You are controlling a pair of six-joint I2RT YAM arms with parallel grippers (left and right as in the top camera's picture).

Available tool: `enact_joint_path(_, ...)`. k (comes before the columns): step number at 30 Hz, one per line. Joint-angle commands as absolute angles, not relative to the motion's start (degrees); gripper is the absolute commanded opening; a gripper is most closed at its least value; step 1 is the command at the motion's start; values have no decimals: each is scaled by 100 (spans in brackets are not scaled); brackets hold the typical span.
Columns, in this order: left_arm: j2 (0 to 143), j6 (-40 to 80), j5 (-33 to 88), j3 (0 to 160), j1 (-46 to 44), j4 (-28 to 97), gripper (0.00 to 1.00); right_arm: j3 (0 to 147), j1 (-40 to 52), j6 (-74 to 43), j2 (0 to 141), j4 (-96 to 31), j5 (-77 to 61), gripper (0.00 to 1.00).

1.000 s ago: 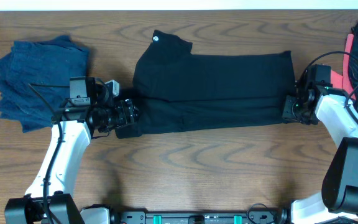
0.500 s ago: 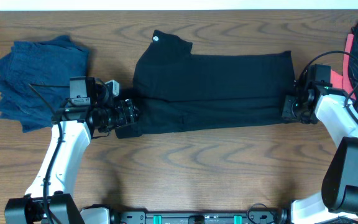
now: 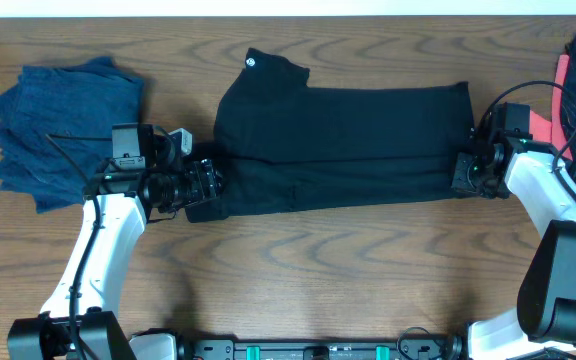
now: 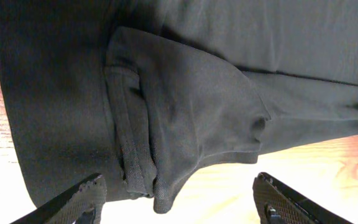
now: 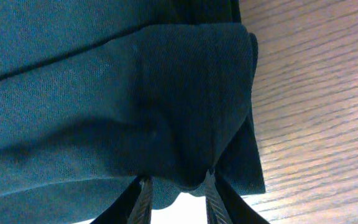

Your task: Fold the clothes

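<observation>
Wooden desk (image 3: 308, 280). Black garment (image 3: 348, 145) lies mid-desk, spread flat lengthwise, with a small white round logo (image 3: 250, 62) at its upper left corner. Blue folded pile (image 3: 58, 120) far left. Coral-red piece (image 3: 562, 75) at right edge. Right end effector (image 5: 178, 190) is part open at the garment's right end. Left end effector (image 4: 179, 193) gapes wide over the lower left corner, gripping nothing.

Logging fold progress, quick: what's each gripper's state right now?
Left gripper: open, holding nothing, at the black garment edge.
Right gripper: part open, closing on a fold of the black garment.
</observation>
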State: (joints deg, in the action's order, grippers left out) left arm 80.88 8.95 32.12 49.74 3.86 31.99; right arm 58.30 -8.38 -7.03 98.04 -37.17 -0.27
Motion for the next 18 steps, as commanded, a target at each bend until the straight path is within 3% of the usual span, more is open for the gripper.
enact_joint_path(1, 8068, 819, 3142, 4987, 395, 3212, 77, 5826, -784, -661, 9896, -3697, -47, 28)
enact_joint_path(4, 8068, 819, 3142, 4987, 395, 3212, 77, 5826, -784, -661, 10038, -3695, -45, 29)
enact_joint_path(8, 8068, 819, 3142, 4987, 395, 3212, 78, 5826, -786, -681, 10165, -3592, -45, 20)
enact_joint_path(12, 8068, 819, 3142, 4987, 395, 3210, 78, 5828, -786, -681, 10162, -3472, -45, 18)
enact_joint_path(18, 8068, 819, 3142, 4987, 395, 3212, 77, 5837, -786, -681, 10160, -3468, -45, 1)
